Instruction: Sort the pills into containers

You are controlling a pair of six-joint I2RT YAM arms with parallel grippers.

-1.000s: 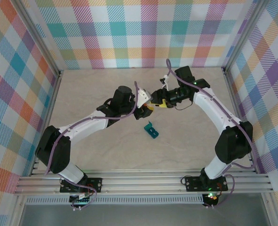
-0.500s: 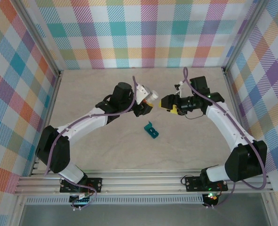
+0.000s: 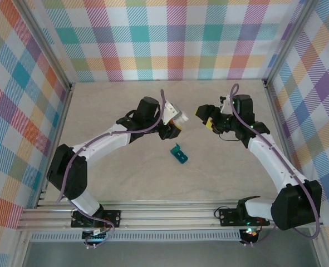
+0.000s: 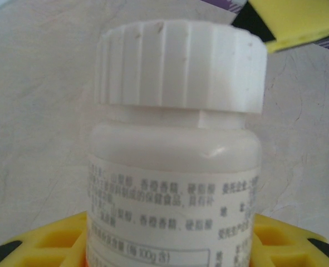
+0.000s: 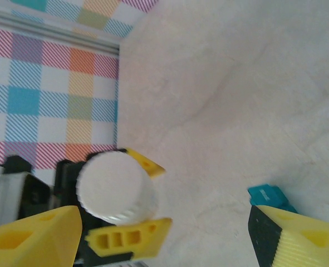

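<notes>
- My left gripper [image 3: 172,127] is clamped on the white bottle [image 3: 178,116], cap on, held off the table [image 3: 125,172] just beyond the teal pill box [image 3: 179,154].
- The bottle's long axis aims its cap at my right gripper [image 3: 203,118]. That gripper stands wide and empty, beyond the pill box to its right, clear of the cap.
- The pill box lies flat, with its long axis slanting far-left to near-right. My left gripper is nearer it.
</notes>
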